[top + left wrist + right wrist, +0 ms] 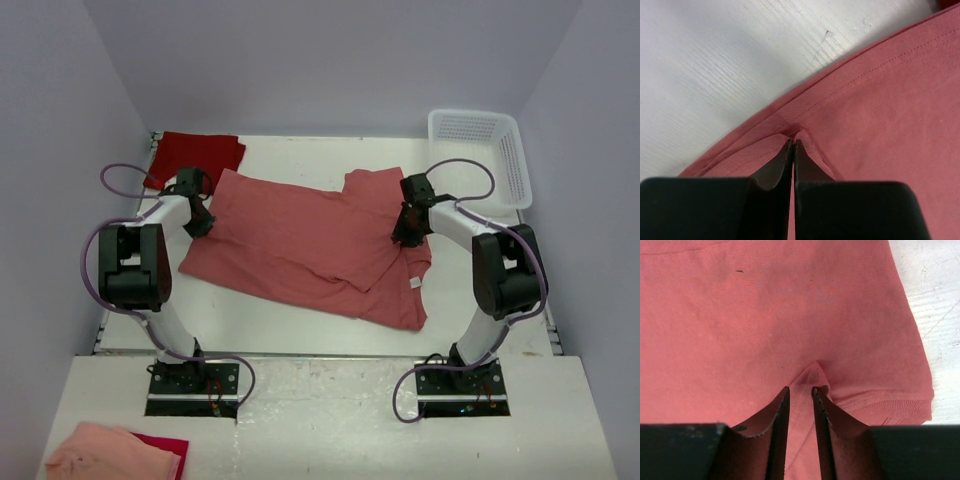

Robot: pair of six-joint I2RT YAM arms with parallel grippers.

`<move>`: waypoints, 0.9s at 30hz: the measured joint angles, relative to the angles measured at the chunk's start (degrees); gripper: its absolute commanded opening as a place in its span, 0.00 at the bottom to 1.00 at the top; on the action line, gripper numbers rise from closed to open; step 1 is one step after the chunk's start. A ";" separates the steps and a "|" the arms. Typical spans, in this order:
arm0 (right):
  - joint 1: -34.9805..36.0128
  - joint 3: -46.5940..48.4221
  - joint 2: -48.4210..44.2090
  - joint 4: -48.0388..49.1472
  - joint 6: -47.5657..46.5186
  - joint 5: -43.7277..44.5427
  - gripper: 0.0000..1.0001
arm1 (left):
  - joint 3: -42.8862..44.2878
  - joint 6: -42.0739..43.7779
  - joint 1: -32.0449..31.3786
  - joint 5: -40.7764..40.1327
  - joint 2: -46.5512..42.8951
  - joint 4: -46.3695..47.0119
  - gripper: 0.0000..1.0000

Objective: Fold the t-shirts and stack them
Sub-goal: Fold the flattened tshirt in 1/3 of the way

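Observation:
The salmon t-shirt lies spread and partly folded over itself in the middle of the table, its white neck label at the right. The crimson t-shirt lies folded flat at the back left corner. My left gripper is at the salmon shirt's left edge; in the left wrist view it is shut on the stitched hem. My right gripper is down on the shirt's right side near the ribbed collar. There its narrow-set jaws pinch up a ridge of salmon cloth.
A white mesh basket stands at the back right corner. A peach-pink cloth lies on the near shelf at the bottom left, in front of the arm bases. Bare white table shows in front of the shirt.

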 measured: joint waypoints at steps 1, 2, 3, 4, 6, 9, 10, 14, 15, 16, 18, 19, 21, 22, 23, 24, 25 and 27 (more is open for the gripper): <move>0.00 0.31 0.26 -0.31 0.00 -0.07 0.24 | 0.00 0.00 0.00 0.09 0.00 -0.02 0.00; 0.00 0.68 0.59 -0.70 -0.02 -0.07 0.24 | 0.00 0.02 0.00 0.13 0.00 -0.02 0.00; 0.00 1.03 0.87 -1.16 -0.02 -0.09 0.24 | 0.00 0.02 0.00 0.17 0.00 -0.02 0.00; 0.00 1.51 1.22 -1.75 -0.04 -0.11 0.22 | 0.00 0.02 0.00 0.26 0.00 -0.02 0.00; 0.00 2.40 1.77 -2.60 -0.04 -0.09 0.21 | 0.00 0.02 0.00 0.42 0.00 -0.02 0.00; 0.00 2.60 1.77 -2.91 -0.04 -0.04 0.21 | 0.00 0.00 0.00 0.59 0.02 -0.02 0.00; 0.00 2.60 1.77 -3.02 -0.04 -0.02 0.20 | 0.00 -0.02 0.00 0.68 0.02 0.00 0.00; 0.00 2.91 1.75 -4.15 -0.04 0.04 0.13 | 0.00 -0.09 0.00 0.98 0.24 0.09 0.00; 0.00 2.97 1.75 -4.22 -0.09 0.02 0.10 | 0.00 -0.11 0.00 0.96 0.42 0.11 0.00; 0.00 3.04 1.77 -4.28 -0.11 0.00 0.05 | 0.00 -0.17 0.00 0.96 0.63 0.13 0.00; 0.00 3.56 1.77 -4.76 -0.20 -0.04 0.00 | 0.04 -0.22 0.00 0.94 1.07 0.00 0.00; 0.00 3.96 1.77 -4.92 -0.15 -0.07 0.00 | 0.24 -0.24 0.00 0.92 1.27 -0.26 0.00; 0.00 4.92 1.77 -4.90 -0.26 -0.07 0.00 | 0.79 -0.31 0.00 0.68 1.49 -0.55 0.00; 0.00 5.29 1.77 -4.85 -0.28 -0.07 0.00 | 1.14 -0.35 0.00 0.48 1.49 -0.52 0.00; 0.00 5.60 1.77 -4.79 -0.31 -0.07 0.00 | 1.40 -0.37 0.00 0.28 1.49 -0.52 0.00; 0.00 5.81 1.77 -4.76 -0.37 -0.09 0.00 | 1.64 -0.39 0.00 0.07 1.49 -0.55 0.00; 0.00 5.97 1.77 -4.72 -0.48 -0.07 0.00 | 1.79 -0.39 0.00 -0.13 1.49 -0.55 0.00; 0.00 6.21 1.77 -4.72 -0.66 -0.04 0.00 | 1.99 -0.42 0.00 -0.57 1.46 -0.79 0.00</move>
